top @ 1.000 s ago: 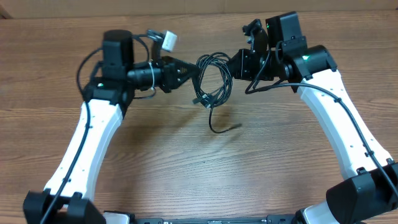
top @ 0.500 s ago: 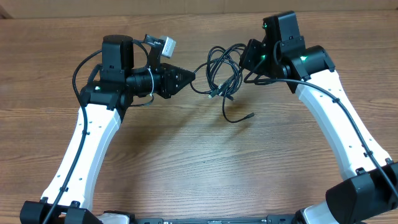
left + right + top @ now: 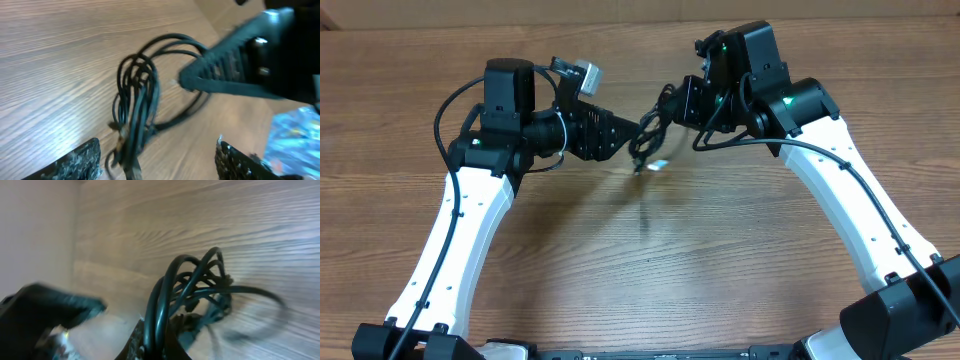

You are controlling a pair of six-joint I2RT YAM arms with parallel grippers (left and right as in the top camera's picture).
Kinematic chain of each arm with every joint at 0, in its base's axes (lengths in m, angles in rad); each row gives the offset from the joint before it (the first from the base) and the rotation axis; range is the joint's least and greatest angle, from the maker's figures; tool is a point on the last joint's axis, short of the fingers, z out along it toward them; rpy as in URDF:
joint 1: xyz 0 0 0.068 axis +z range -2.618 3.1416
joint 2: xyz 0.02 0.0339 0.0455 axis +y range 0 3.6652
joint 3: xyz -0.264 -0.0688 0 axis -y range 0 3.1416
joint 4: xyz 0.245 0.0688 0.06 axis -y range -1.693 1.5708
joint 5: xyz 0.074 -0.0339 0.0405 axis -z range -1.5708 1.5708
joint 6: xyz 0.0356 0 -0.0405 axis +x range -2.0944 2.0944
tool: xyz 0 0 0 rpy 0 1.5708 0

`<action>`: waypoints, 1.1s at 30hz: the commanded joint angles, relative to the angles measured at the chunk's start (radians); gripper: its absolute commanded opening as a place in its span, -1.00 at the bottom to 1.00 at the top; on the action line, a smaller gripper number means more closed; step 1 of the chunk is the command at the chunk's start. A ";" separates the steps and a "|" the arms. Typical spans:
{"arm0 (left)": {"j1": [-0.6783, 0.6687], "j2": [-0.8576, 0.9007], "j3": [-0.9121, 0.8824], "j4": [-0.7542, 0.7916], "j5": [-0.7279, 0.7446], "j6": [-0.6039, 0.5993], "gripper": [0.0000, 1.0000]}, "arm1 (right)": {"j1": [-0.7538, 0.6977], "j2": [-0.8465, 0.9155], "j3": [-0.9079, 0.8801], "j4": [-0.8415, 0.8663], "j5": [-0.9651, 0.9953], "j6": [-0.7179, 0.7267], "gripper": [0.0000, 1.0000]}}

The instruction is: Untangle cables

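- Nearest: brown wood-grain table (image 3: 650, 260). The white-shelled left arm (image 3: 470, 220) and white-shelled right arm (image 3: 865, 215) rise from its near edge and lean inward toward the far middle.
- Black left gripper (image 3: 628, 134) points right. In the wrist view its two textured fingers (image 3: 80, 160) stand wide apart at the lower corners, with nothing pinched between them.
- Thin black cables (image 3: 648, 135), several loops gathered into one tangled bundle, sit between the two grippers at the table's far centre.
- From the left wrist, the bundle (image 3: 137, 105) hangs ahead of the gap between the spread fingers. Cannot tell whether it touches them.
- A small pale plug end (image 3: 658, 166) dangles at the bundle's bottom. A faint blurred shadow lies on the wood just nearer.
- Black right gripper (image 3: 672, 102), just right of the bundle and slightly farther, is clamped on the top of the loops. Its wrist view shows the cords (image 3: 195, 295) fanning out from the pinched tips.
- The left wrist view shows that gripper's ridged dark finger (image 3: 235, 75) meeting the loops from the right.
- Farthest: pale tan panel (image 3: 620, 10) along the table's far edge.
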 commanded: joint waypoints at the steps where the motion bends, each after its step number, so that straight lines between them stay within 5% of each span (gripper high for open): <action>1: 0.005 0.021 0.021 -0.003 -0.067 0.019 0.45 | -0.001 0.004 -0.003 0.010 -0.074 -0.031 -0.92; 27: -0.056 0.191 0.021 0.151 -0.024 -0.011 0.42 | -0.001 0.004 -0.003 -0.019 -0.053 -0.030 -0.92; 33: -0.033 0.191 0.021 0.216 0.177 0.021 0.43 | -0.001 0.004 -0.003 -0.023 -0.050 -0.030 -0.92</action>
